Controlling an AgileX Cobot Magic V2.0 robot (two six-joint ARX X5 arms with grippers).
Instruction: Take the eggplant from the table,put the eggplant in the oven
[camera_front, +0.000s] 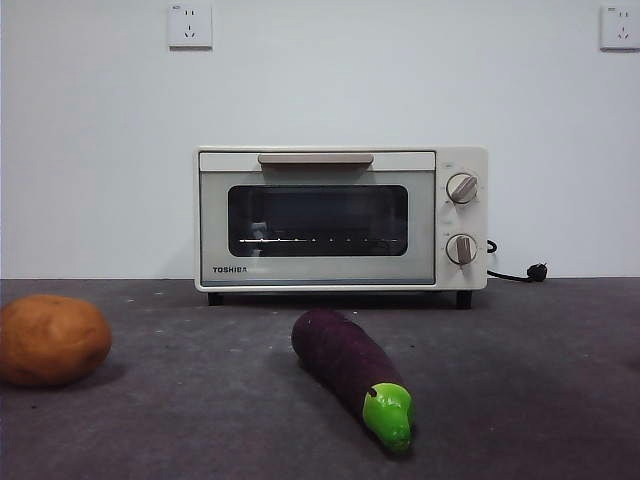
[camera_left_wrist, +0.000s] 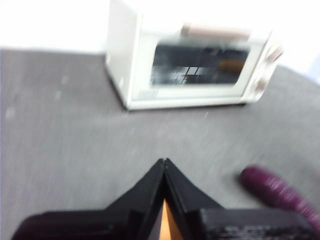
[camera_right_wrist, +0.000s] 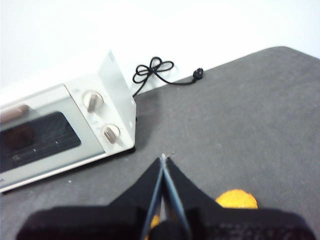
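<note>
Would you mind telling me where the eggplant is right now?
In the front view the eggplant lies on the table in front of the closed oven, slightly right of centre, with the potato well off to its left.

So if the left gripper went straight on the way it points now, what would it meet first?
Probably bare table, then the oven front beyond. The left gripper is shut, and the eggplant lies off to one side. Depth is unclear.

Purple eggplant (camera_front: 352, 375) lying on table (camera_front: 520, 380), before closed oven (camera_front: 340, 218)
</note>
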